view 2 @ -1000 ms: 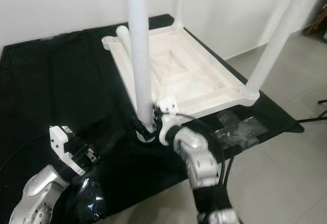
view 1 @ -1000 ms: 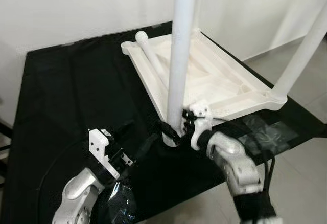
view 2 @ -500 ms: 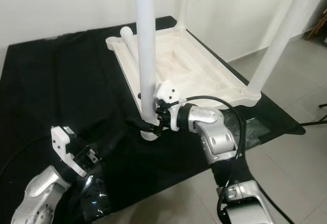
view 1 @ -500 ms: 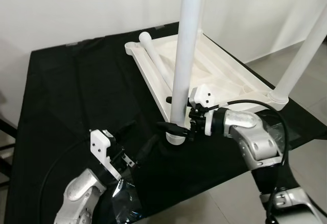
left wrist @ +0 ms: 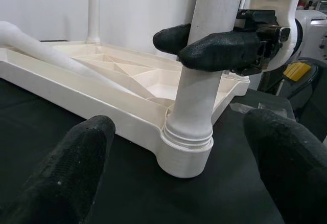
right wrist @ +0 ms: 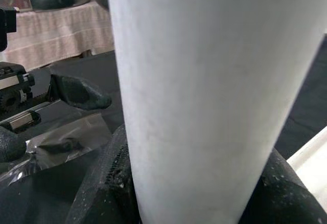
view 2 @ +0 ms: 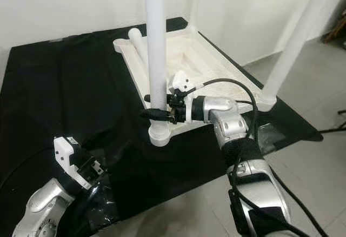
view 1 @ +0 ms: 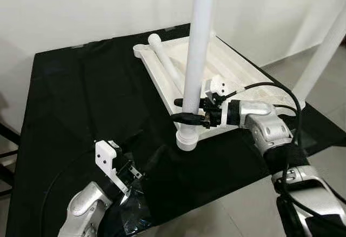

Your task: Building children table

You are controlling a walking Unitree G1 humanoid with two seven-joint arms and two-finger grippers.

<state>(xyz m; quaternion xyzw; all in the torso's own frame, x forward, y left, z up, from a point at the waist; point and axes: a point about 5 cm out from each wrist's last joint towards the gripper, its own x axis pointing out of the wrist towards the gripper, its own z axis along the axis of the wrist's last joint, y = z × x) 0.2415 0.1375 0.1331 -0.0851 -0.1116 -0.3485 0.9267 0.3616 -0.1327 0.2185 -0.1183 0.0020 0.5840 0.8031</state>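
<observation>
Here, right tool (view 1: 186, 111) around table leg (view 1: 197, 53)

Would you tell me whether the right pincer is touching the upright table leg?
Touching: the left wrist view shows the right pincer clamped around the table leg.

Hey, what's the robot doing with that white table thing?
It is assembling a children's table. The white tabletop lies upside down on a black cloth. The right gripper clamps the upright near-corner leg just above its socket. The left gripper hovers open nearby. One loose leg lies on the tabletop.
</observation>
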